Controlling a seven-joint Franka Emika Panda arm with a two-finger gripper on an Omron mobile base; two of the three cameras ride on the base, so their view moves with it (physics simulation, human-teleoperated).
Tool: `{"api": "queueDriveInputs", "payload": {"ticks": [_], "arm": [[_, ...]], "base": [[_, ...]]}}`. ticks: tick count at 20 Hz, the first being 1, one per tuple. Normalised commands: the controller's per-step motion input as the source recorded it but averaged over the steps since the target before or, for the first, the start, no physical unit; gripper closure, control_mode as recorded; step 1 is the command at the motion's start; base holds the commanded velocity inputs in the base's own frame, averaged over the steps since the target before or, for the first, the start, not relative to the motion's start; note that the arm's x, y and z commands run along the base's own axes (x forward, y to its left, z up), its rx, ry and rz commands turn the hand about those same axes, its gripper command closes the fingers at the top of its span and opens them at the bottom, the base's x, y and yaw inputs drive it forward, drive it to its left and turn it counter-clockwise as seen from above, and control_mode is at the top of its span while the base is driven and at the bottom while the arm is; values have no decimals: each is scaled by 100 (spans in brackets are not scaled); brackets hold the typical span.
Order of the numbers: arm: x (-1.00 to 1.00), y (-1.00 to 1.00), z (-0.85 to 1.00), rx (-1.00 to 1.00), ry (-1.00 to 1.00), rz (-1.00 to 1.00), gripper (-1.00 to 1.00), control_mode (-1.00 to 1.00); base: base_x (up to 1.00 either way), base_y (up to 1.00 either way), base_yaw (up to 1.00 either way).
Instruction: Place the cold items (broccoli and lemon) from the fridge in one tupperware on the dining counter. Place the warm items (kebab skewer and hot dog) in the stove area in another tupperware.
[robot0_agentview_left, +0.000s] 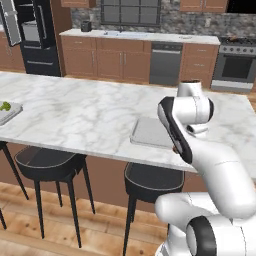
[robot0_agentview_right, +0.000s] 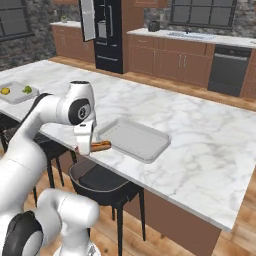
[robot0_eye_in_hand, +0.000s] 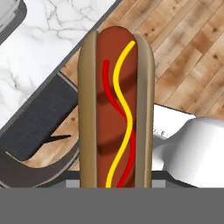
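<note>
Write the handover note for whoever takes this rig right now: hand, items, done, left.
Hand: shut on the hot dog, held just off the counter's near edge, beside the empty tupperware.
Far tupperware at the counter's left end already holds the lemon and broccoli.
Done: cold items, judging by that tray.
Left: set the hot dog in the empty tupperware, then fetch the kebab skewer.
</note>
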Motion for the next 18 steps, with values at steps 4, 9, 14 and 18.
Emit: {"api": "queueDriveInputs", "payload": {"ticks": [4,9,14,18], "arm": [[100,-56,0,12,15,-8,100,-100],[100,-63,-8,11,26,-17,100,-100],[89,-81,-31,5,19,-30,100,-100],[100,-18,-55,0,0,-21,100,-100]], "base": [[0,0,0],[0,0,0],[0,0,0],[0,0,0]]}}
